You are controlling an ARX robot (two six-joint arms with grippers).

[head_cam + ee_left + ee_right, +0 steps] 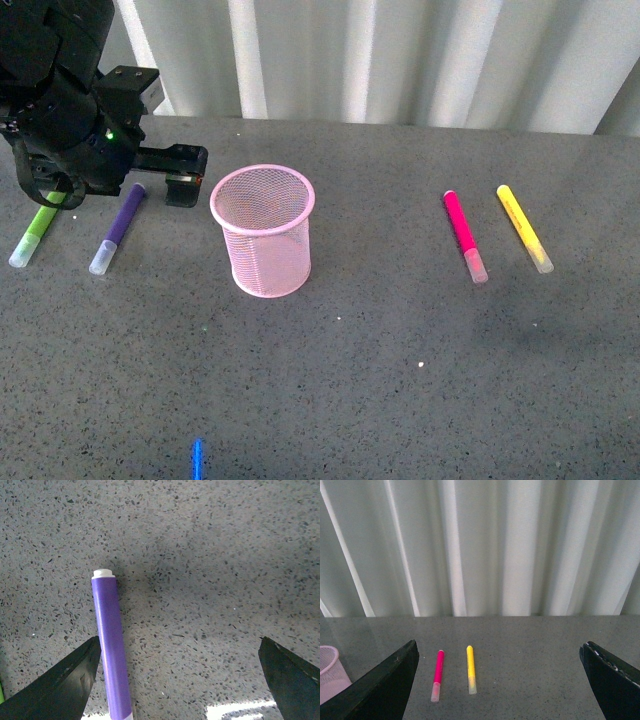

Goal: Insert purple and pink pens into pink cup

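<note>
Task status: nothing inserted yet; the light pink wire-mesh cylindrical cup (pixel 262 240) stands upright on the grey speckled tabletop (pixel 400 380), left of its middle, and the mesh shows no pen inside; the deep purple marker with translucent cap (pixel 120 226) lies flat toward the left edge, between the cup and the lime green marker (pixel 35 232); the magenta pink marker with translucent cap (pixel 464 236) lies flat toward the right edge, just beside the yellow marker (pixel 524 228), well apart from the cup; left fingers (pixel 65 685) are spread wide and hang over the purple marker (pixel 111 655), which sits close against one finger, off-centre in the gap, not gripped; right fingers (pixel 385 685) are also spread wide, holding nothing, with the pink marker (pixel 437 672) ahead on the tabletop; judgement: zero of two pens placed; both grasps, both lifts and both drops into the cup are left to do; the purple grasp looks like the step in hand.
</note>
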